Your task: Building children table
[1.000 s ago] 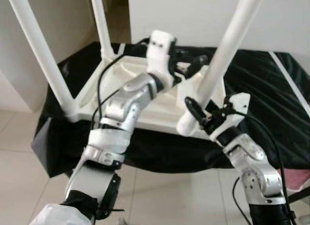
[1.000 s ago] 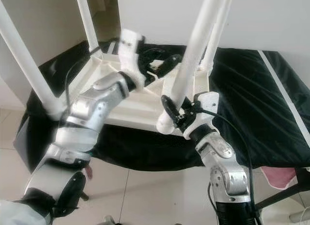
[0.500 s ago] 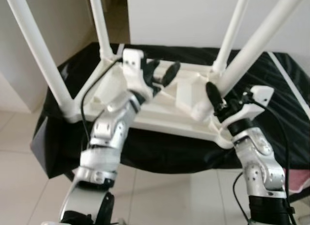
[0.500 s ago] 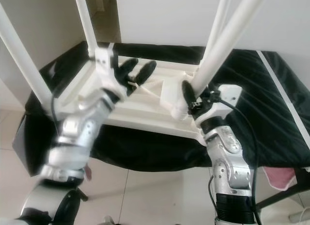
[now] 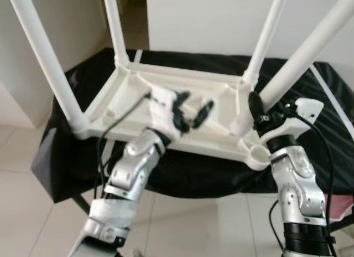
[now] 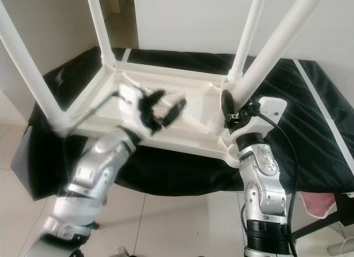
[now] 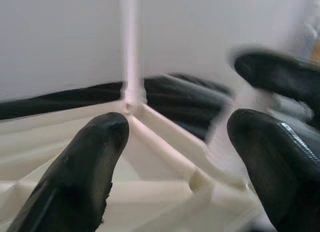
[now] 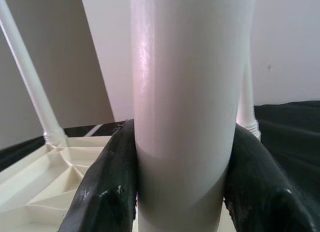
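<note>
Right end effector [image 8: 182, 192] clamps table leg [image 8: 185, 92] near its base.

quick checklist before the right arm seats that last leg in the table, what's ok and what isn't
1. Right gripper shut on the loose white plastic table leg, near its lower end: ok.
2. Leg in its socket: not ok; the round corner socket on the upturned white plastic table top shows open, with the leg's foot beside it.
3. Leg upright over the socket: not ok, it leans.
4. Left gripper off the work: ok, open over the underside, holding nothing.
5. The other three white legs standing in their corners: ok.
6. Table top steady on the black cloth: cannot tell.
</note>
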